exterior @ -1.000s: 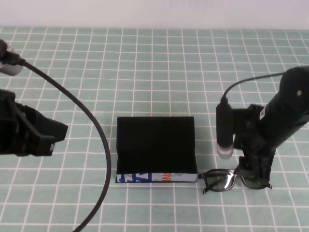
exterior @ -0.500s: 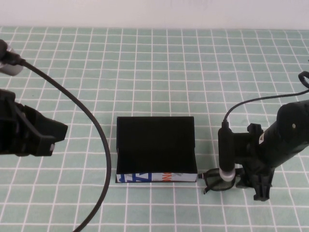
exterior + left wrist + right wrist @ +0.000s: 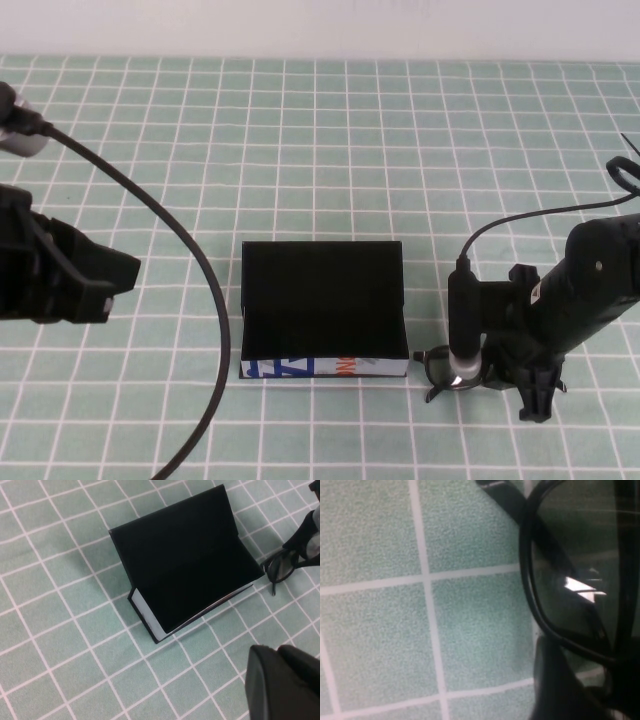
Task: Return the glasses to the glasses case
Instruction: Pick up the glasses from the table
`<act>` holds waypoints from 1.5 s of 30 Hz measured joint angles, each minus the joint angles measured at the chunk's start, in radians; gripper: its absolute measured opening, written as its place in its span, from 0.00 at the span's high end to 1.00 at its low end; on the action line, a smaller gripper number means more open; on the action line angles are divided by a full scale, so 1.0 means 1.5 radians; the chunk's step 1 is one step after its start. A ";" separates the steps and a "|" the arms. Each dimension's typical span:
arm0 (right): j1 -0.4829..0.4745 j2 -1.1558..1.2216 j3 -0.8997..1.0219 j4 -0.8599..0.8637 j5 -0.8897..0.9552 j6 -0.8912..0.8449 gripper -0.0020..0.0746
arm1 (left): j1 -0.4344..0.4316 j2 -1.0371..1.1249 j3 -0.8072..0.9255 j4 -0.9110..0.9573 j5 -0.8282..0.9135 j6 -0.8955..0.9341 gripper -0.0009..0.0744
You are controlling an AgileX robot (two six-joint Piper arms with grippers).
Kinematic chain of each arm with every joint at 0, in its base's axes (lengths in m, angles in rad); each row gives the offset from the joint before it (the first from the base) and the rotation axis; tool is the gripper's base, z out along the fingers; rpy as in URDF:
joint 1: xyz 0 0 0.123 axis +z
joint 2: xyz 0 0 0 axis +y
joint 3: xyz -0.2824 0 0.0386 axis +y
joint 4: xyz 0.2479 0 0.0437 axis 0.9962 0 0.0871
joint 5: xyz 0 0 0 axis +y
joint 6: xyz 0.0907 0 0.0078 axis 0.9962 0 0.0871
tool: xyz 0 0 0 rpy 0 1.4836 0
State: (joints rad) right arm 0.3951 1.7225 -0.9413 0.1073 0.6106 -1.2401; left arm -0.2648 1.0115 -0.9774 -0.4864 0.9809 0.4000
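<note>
- From my seat I count two arms, one case and one pair of glasses on the green gridded bench (image 3: 330, 130).
- Nearest me, the right gripper (image 3: 535, 395) is down on the bench at the near right, right over the glasses (image 3: 445, 362); I cannot tell whether its fingers are spread or pinching the frame.
- The glasses lie flat on the bench just beside the case's right front corner, outside it. Only one lens and part of the frame show past the arm in the high view.
- In the right wrist view one tinted lens (image 3: 580, 565) takes up the right part, with a folded arm running behind it.
- The case (image 3: 322, 310) sits mid-bench, lid up at the back, black inside, white printed front toward me. Nothing lies in it.
- The left gripper (image 3: 60, 275) hangs at the left edge, well apart from the case; I cannot tell how its fingers stand.
- A black cable (image 3: 170, 240) curves from that arm down to the near edge.
</note>
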 joint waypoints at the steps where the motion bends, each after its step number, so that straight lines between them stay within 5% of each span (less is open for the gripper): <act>1: 0.000 0.000 0.000 0.000 0.000 0.003 0.64 | 0.000 0.000 0.000 0.000 0.000 0.000 0.99; 16: 0.000 0.000 -0.043 0.000 0.077 0.043 0.68 | 0.000 0.000 0.000 0.003 0.000 0.000 0.99; 28: 0.000 0.000 -0.113 0.003 0.154 0.046 0.80 | 0.000 0.000 0.000 0.003 0.000 0.000 0.99; 36: 0.000 0.000 -0.119 0.004 0.172 0.046 0.97 | 0.000 0.000 0.000 0.003 0.000 0.000 0.99; 45: 0.000 0.000 -0.119 0.008 0.168 0.046 0.93 | 0.000 0.000 0.000 0.003 0.000 0.000 0.99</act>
State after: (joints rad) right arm 0.3951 1.7225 -1.1194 0.1194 0.8628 -1.1709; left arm -0.2648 1.0115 -0.9774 -0.4826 0.9809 0.4000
